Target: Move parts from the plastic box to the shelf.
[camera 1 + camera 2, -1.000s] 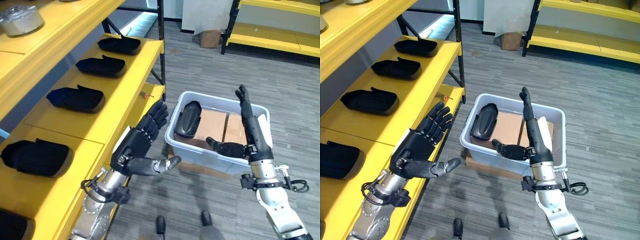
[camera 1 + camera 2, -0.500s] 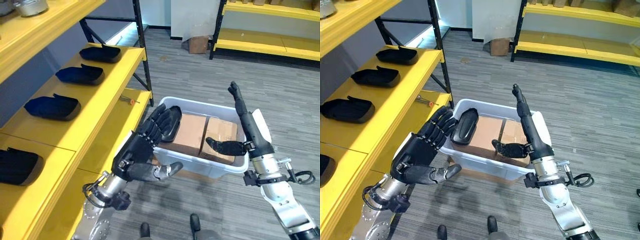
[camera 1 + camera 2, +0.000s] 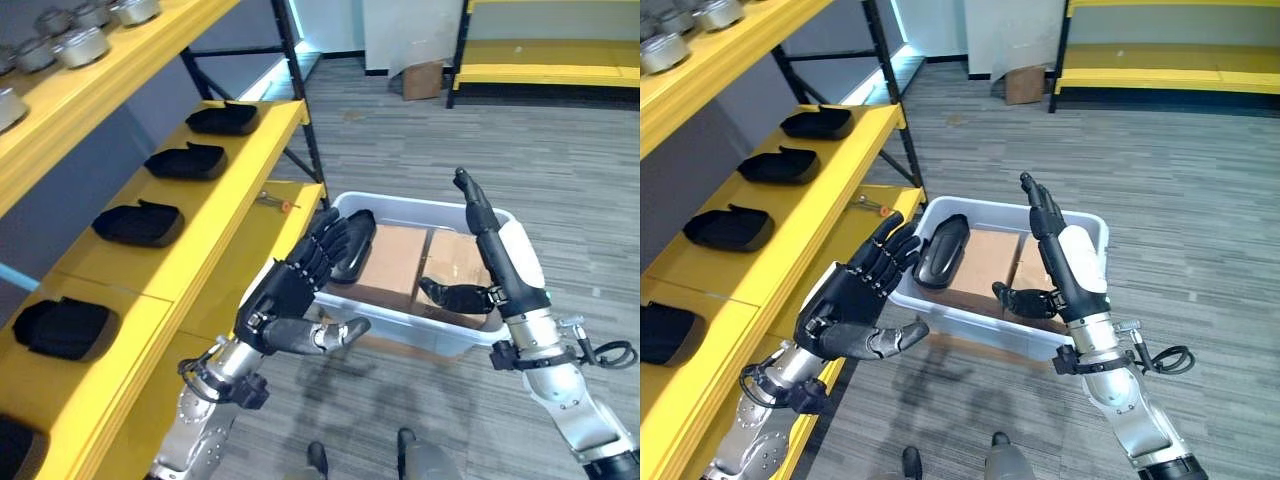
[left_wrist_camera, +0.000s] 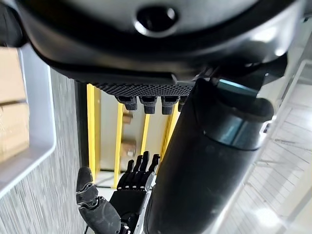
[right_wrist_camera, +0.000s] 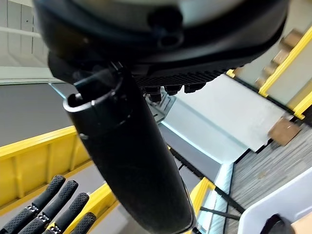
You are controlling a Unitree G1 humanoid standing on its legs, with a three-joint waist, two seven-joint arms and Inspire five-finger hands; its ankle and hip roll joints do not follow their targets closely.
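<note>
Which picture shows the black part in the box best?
The right eye view: the black part lies whole against the plastic box wall. In the left eye view the left hand overlaps it; the right wrist view catches a sliver.

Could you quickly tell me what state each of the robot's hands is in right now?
Left hand: open, fingers straight, holding nothing, near the black part in the plastic box.
Right hand: open, fingers straight, holding nothing, above the box.

A warehouse or parts storeroom is shown: yellow shelving (image 3: 215, 215) on black uprights is lined with black moulded parts (image 3: 138, 223), and a plastic box (image 3: 400, 330) is set on a cardboard box.
</note>
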